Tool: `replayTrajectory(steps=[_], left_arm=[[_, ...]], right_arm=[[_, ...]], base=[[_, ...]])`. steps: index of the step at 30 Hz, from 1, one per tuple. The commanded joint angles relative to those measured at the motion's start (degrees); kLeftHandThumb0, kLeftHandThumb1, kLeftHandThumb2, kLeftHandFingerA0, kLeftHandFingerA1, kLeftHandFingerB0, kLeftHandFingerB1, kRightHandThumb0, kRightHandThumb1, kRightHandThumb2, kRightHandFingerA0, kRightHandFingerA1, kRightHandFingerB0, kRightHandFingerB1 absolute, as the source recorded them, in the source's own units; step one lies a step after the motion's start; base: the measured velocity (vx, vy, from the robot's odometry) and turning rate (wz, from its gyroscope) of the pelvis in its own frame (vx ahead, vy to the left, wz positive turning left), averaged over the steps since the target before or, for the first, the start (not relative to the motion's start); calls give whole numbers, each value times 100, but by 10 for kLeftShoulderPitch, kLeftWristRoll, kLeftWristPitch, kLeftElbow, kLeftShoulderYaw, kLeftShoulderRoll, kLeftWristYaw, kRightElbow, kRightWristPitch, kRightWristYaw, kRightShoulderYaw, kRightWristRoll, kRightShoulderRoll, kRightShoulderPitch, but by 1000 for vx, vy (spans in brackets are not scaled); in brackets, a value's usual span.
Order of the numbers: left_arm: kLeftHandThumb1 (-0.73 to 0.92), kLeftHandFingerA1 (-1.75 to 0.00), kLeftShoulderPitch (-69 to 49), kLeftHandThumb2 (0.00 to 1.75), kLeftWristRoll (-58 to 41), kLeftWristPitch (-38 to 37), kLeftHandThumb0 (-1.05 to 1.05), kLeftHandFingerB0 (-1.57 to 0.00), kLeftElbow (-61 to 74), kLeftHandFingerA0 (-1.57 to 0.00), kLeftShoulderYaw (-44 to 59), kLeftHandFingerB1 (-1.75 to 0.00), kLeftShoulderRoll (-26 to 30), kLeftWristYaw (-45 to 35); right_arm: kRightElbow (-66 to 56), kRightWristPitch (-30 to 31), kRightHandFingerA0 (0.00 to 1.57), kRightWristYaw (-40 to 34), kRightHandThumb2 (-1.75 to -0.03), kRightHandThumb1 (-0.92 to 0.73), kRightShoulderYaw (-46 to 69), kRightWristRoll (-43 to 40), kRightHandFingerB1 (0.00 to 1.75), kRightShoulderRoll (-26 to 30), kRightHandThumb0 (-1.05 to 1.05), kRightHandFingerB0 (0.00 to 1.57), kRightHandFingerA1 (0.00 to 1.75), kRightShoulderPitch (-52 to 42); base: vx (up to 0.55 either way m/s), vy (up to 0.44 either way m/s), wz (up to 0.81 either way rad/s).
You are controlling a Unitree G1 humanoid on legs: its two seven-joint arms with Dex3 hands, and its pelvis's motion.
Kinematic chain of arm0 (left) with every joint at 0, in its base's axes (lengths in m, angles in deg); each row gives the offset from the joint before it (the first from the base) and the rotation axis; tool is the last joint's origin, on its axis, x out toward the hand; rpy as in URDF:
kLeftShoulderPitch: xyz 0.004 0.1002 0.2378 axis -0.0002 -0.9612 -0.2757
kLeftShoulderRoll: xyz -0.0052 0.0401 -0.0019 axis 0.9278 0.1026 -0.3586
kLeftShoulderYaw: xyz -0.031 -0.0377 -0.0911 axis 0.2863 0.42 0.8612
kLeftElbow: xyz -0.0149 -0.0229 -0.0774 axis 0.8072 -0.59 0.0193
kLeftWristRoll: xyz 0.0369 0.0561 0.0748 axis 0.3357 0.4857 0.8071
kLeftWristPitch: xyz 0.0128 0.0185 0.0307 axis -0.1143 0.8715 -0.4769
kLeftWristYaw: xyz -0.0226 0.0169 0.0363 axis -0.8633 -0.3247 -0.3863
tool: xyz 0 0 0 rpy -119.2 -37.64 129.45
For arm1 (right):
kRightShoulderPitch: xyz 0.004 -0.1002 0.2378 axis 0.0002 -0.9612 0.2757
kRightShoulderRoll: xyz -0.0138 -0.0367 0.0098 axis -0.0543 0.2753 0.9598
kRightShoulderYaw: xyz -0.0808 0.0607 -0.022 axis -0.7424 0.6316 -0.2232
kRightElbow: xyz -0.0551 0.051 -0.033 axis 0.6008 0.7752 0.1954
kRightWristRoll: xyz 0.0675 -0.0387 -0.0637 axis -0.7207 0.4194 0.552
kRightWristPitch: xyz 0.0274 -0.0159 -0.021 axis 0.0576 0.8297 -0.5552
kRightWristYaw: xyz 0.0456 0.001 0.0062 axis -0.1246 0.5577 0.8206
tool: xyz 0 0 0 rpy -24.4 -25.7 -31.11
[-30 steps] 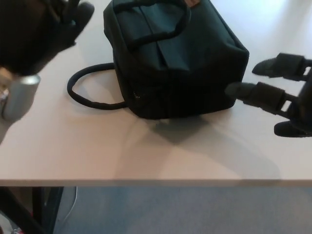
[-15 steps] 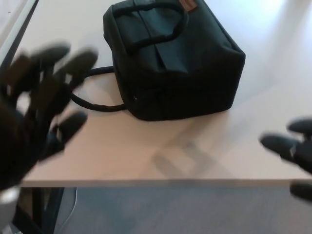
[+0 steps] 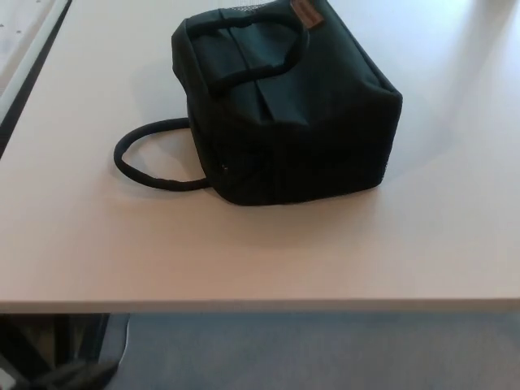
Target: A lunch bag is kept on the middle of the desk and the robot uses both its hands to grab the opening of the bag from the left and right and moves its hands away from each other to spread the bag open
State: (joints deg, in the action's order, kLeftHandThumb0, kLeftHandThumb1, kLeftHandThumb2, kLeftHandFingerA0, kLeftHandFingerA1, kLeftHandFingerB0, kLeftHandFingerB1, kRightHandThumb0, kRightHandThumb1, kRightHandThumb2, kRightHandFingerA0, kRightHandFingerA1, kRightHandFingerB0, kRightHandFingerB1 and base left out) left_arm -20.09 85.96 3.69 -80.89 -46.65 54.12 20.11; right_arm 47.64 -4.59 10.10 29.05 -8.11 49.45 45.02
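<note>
The bag (image 3: pixel 284 114) sits on the table (image 3: pixel 97 252), a little left of centre and toward the far side, its dark boxy body resting flat. One handle (image 3: pixel 252 49) arches over the top, the other (image 3: pixel 154 154) lies flat on the table to the bag's left, touching its near-left corner. A small brown tag (image 3: pixel 307 14) shows at the far top edge. A fold runs down the middle of the top, and the mouth looks drawn together along it, though the fabric is too dark to tell whether it is zipped or only pinched.

Only a blurred bit of the left hand is in view, at the bottom left edge, so nothing can be said of the fingers: how far apart they are, or whether they hold anything. Nothing touches the bag.

Judging from this, the hands have been at the bag and are now withdrawing, down and away from it. The spreading would go best with each hand coming in from its own side, level with the top rim, taking the fabric edge beside the fold and not the handle. The pulls should be even and outward, since the bag is light and soft and a one-sided tug would likely drag it across the smooth table.

The floor (image 3: pixel 325 349) shows below the near edge.
</note>
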Motion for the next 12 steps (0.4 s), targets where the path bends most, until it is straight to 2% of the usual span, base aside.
replayTrajectory(steps=[1,2,6,11,12], left_arm=[[92,-33,-68,68,-289,-86,-50,-21,-138,-27,-58,-30,34,-152],[92,-32,-51,68,-287,-76,-55,-21,-156,-27,-55,-30,35,-168],[92,-34,-28,69,-327,-34,-58,-19,-177,-30,-46,-29,28,-221],[92,-33,-28,68,-346,-39,-59,-18,-189,-29,-38,-28,32,-245],[78,-44,-28,97,-350,-39,-65,-13,-188,-22,-37,-40,31,-248]], right_arm=[[130,14,16,3,-67,-82,-110,-10,20,-73,-63,10,39,-38],[136,21,1,30,-111,-57,-116,-36,50,-72,-35,0,51,-37],[170,32,1,62,-111,-57,-125,-70,50,-67,-35,0,50,-23],[185,44,2,99,-110,-56,-132,-112,50,-59,-35,0,51,-16],[184,45,1,100,-110,-55,-133,-112,50,-58,-35,0,51,-16]], base=[[0,0,0],[0,0,0],[0,0,0],[0,0,0],[0,0,0]])
